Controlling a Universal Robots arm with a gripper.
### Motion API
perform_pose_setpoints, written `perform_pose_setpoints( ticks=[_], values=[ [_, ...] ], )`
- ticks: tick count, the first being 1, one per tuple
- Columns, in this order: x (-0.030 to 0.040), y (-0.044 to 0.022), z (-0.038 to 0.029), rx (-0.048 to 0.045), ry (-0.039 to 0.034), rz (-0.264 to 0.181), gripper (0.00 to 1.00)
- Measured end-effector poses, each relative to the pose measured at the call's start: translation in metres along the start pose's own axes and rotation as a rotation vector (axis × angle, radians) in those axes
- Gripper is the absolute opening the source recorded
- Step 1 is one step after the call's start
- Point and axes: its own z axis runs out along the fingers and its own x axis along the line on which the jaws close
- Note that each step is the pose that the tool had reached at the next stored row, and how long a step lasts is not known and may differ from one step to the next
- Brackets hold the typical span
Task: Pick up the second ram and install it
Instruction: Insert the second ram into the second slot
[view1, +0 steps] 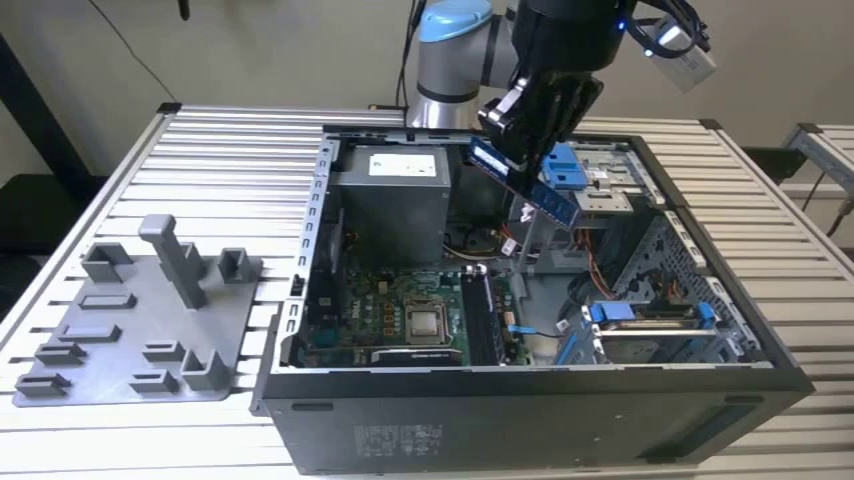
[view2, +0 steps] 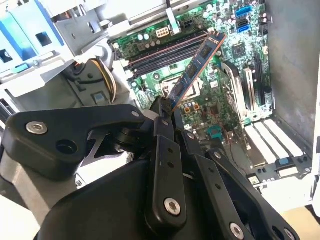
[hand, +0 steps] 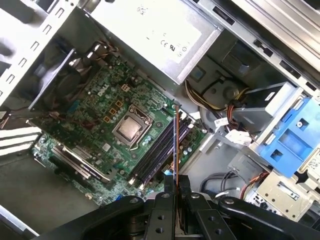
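My gripper (view1: 523, 150) hangs over the open computer case (view1: 534, 385) and is shut on the second ram (view1: 547, 195), a thin dark blue-green stick that slants down from the fingers. In the second wrist view the ram (view2: 197, 65) sticks out from the gripper (view2: 166, 106) above the green motherboard (view2: 220, 115). In the first wrist view the stick (hand: 176, 145) shows edge-on from the gripper (hand: 176, 181), over the long dark memory slots (hand: 159, 150) beside the processor socket (hand: 131, 127). The ram is in the air, apart from the slots (view1: 483, 315).
A grey plastic fixture plate (view1: 134, 340) with an upright post (view1: 174, 260) lies on the slatted table at the exterior view's left. Inside the case stand the power supply (view1: 390, 195), blue drive caddies (view1: 571, 170) and cable bundles (hand: 227, 135).
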Motion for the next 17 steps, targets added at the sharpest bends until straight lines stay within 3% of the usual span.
perform_pose_setpoints(
  ticks=[17],
  values=[
    [-0.0014,-0.0012,0.0025,-0.0009,-0.0028,0.119,0.15]
  ],
)
